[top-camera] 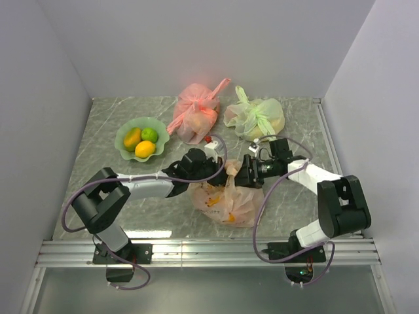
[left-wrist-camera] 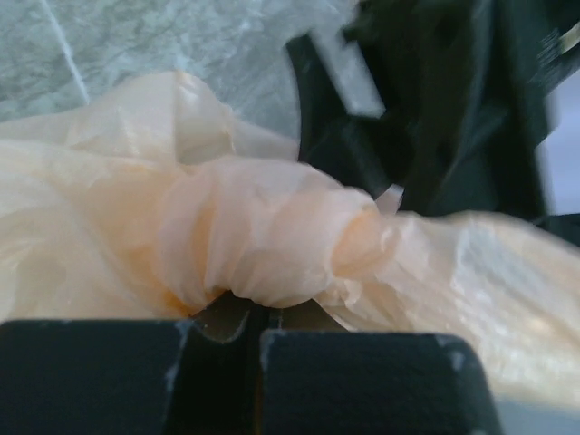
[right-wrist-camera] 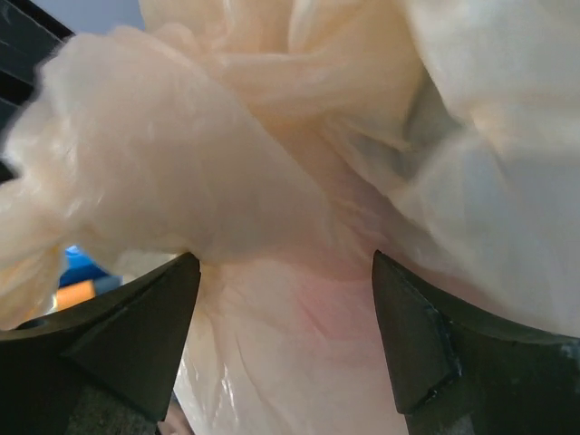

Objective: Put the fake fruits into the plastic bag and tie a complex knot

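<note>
The pale orange plastic bag (top-camera: 226,199) lies mid-table with orange fake fruits (top-camera: 213,200) showing through it. Its handles are twisted into a bunched knot (top-camera: 230,169) between both grippers. My left gripper (top-camera: 218,167) is shut, pinching the handle plastic just under the knot (left-wrist-camera: 272,236); its fingertips (left-wrist-camera: 256,331) meet with only a thin gap. My right gripper (top-camera: 241,171) is open, and its fingers (right-wrist-camera: 145,335) stand wide apart with bag plastic (right-wrist-camera: 272,181) bunched between them; the midpoint of the right gripper (right-wrist-camera: 285,299) lies on plastic. Three more fake fruits (top-camera: 145,148) lie in the green dish.
A pale green scalloped dish (top-camera: 121,140) sits at the back left. A pink-red tied bag (top-camera: 196,114) and a light green tied bag (top-camera: 255,118) stand at the back. Grey walls close in the left, right and back.
</note>
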